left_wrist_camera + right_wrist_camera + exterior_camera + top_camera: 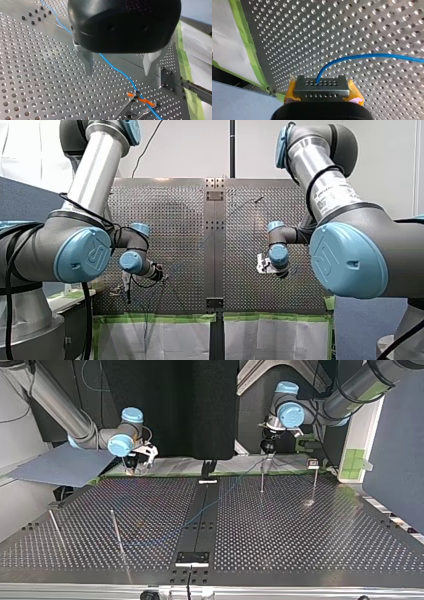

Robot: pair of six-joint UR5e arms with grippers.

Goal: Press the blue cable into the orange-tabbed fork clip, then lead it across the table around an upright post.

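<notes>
In the left wrist view the blue cable (125,75) runs across the perforated table and under my left gripper (118,66), whose metal fingers (88,62) stand open above it without touching it. Just past the fingers the cable lies in the orange-tabbed fork clip (140,98). My right gripper (322,87) is shut, with a grey perforated block between its yellow pads (354,95). The blue cable (367,57) comes out of that block and curves away over the table. In the top view my left gripper (268,447) hangs at the far right and my right gripper (135,462) at the far left.
Upright posts stand on the table in the top view: two at the right (262,477) (315,482), two at the left (116,530) (55,527). A dark centre strip (200,525) splits the table. Green tape (183,57) lines its edge, and a black bracket (167,80) sits near the clip.
</notes>
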